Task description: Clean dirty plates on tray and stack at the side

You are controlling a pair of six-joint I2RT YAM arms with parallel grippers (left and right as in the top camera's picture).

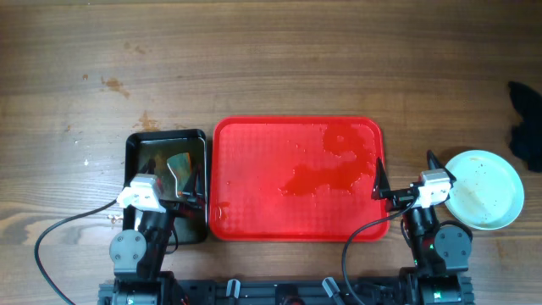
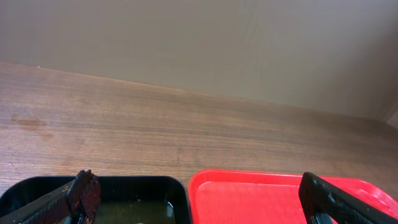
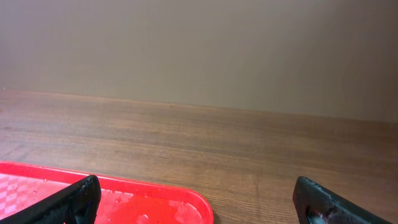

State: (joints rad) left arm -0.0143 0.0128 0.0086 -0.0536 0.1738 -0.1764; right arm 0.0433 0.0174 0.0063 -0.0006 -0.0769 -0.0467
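Observation:
The red tray (image 1: 254, 169) lies at the table's middle with no plates on it, only wet patches. Its corners show in the left wrist view (image 2: 249, 199) and the right wrist view (image 3: 143, 202). A pale blue-white plate (image 1: 483, 188) sits on the table right of the tray; I cannot tell whether others lie under it. My left gripper (image 1: 171, 185) (image 2: 202, 199) is open and empty, above the black tray. My right gripper (image 1: 405, 180) (image 3: 196, 199) is open and empty, between the red tray's right edge and the plate.
A smaller black tray (image 1: 169, 138) holding murky liquid sits left of the red tray and also shows in the left wrist view (image 2: 124, 183). A dark object (image 1: 525, 119) lies at the right edge. Bare wooden table stretches beyond both trays.

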